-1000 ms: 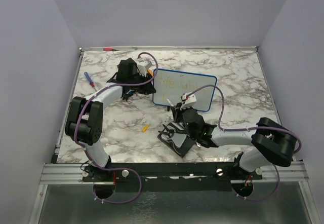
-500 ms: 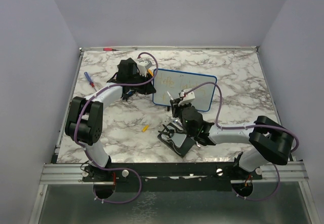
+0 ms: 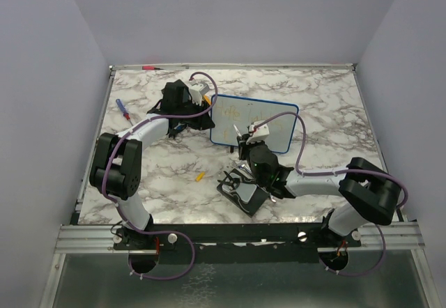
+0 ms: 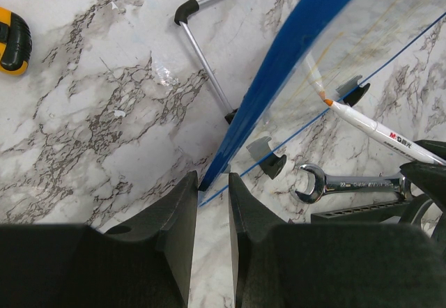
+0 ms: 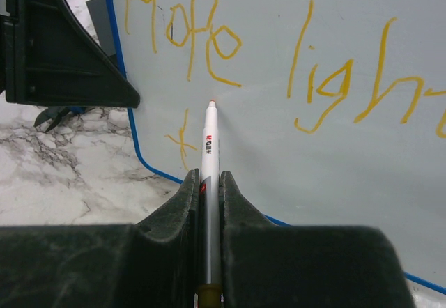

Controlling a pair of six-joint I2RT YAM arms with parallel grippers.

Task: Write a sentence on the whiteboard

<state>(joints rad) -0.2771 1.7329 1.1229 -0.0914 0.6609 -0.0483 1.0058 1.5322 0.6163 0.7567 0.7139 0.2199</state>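
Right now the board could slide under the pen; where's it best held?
Pinch the whiteboard on its thin blue rim along the left edge, coming from the left: it stands tilted on feet, rim exposed. The left end effector grips there.

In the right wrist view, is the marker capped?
No, the marker in the right gripper shows a bare orange tip pointed at the whiteboard.
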